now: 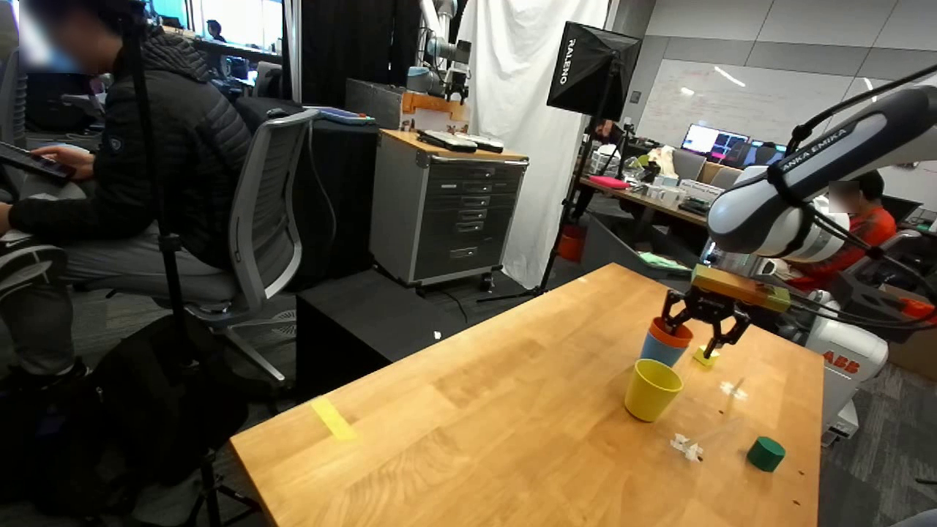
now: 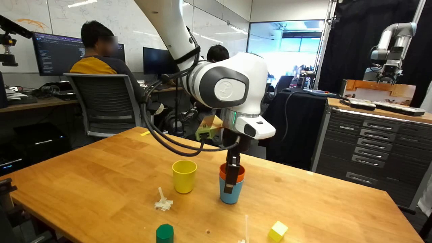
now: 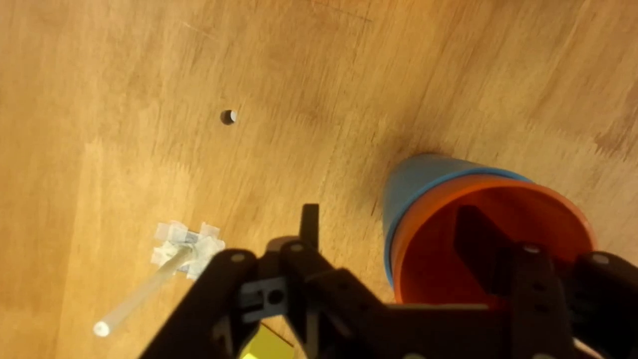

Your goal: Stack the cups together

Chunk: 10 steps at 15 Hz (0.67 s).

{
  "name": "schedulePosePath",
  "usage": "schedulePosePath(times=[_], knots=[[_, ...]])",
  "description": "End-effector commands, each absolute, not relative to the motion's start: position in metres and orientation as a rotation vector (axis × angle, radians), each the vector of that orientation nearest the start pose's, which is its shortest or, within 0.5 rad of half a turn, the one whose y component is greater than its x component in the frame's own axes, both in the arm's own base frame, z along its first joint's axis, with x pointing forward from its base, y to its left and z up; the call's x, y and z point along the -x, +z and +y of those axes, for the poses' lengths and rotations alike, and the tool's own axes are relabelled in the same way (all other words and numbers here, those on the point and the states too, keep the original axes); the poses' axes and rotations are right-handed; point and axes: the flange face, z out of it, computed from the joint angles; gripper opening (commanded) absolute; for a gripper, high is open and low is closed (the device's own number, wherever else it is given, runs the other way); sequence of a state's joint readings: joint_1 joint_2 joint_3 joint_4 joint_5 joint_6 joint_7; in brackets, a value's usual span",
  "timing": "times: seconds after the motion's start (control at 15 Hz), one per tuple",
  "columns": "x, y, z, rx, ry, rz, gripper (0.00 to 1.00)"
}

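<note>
Far left, a lit monitor (image 2: pixel 55 54), then a person (image 2: pixel 101 65) in a yellow-and-dark top, seen mostly from behind, seated in a grey chair (image 2: pixel 103 104).

On the wooden table (image 2: pixel 114 179): a translucent rod (image 2: pixel 161 193) rises from a patch of white tape (image 2: pixel 163 204); nearer me sits a dark green block (image 2: pixel 165 233). Next along is the yellow cup (image 2: pixel 184 177), upright, mouth up, apart from the other two.

To its right the blue cup (image 2: pixel 239 189) stands upright with the orange-red cup (image 2: pixel 242 172) nested inside, the orange rim showing above the blue. Two stacked, yellow not yet joined.

At this pair, the gripper (image 1: pixel 688 342) points down, jaws spread wide. One finger (image 3: pixel 473 229) reaches into the orange-red cup; its mate hangs outside the pair. In the wrist view, tabletop shows between the outer finger and the blue cup, so nothing is pinched. Whether the inner finger touches the orange-red cup, I cannot tell.

Further right, a second rod (image 2: pixel 246 226), then a yellow cube (image 2: pixel 278 231). Behind, a drawer cabinet (image 2: pixel 373 145), with another robot arm (image 2: pixel 393 47) above it.
</note>
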<state>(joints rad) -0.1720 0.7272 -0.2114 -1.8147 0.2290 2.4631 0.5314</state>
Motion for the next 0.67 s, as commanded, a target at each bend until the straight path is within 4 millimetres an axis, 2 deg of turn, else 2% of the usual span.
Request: schedulePosePath(times=[0.0,0.27,0.47,0.6], knots=[[-0.605,0.138,-0.233,2.721,0.068,1.579,0.38],[-0.61,0.136,-0.234,2.715,0.064,1.586,0.07],[-0.612,0.136,-0.235,2.711,0.058,1.587,0.03],[-0.615,0.139,-0.234,2.713,0.049,1.585,0.06]])
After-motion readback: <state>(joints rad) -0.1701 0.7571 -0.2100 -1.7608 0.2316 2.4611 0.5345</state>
